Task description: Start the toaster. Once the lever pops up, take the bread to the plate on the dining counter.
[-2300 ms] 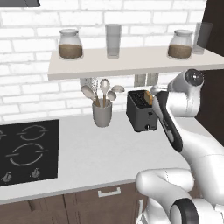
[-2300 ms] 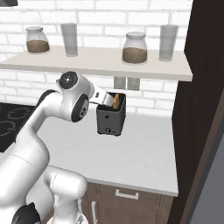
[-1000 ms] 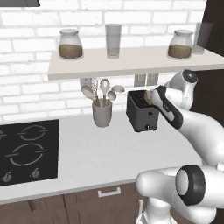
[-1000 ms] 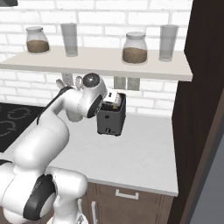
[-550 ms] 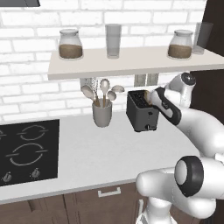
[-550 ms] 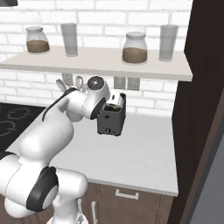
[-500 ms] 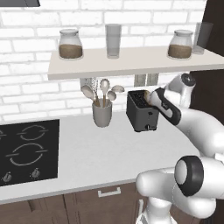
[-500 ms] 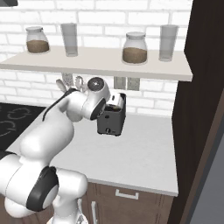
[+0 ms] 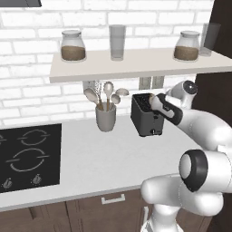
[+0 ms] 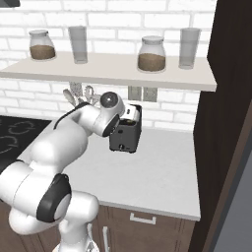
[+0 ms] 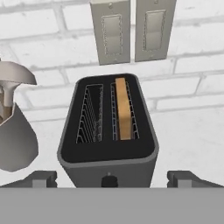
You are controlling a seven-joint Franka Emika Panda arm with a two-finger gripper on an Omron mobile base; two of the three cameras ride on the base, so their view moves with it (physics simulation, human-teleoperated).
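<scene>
Both fingers of the gripper [image 11: 109,178] are spread wide, empty, over the toaster [image 11: 108,127], so its lever can be reached.

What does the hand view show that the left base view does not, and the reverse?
Hand view: the toaster's slots from above, with the bread sticking up out of the right-hand slot of that view and the other slot empty, plus open fingertips at both sides. Left base view: the hob, the shelf with jars and glasses, the arm. Both: the toaster, the utensil cup, the wall switches, brick wall, white worktop.
</scene>
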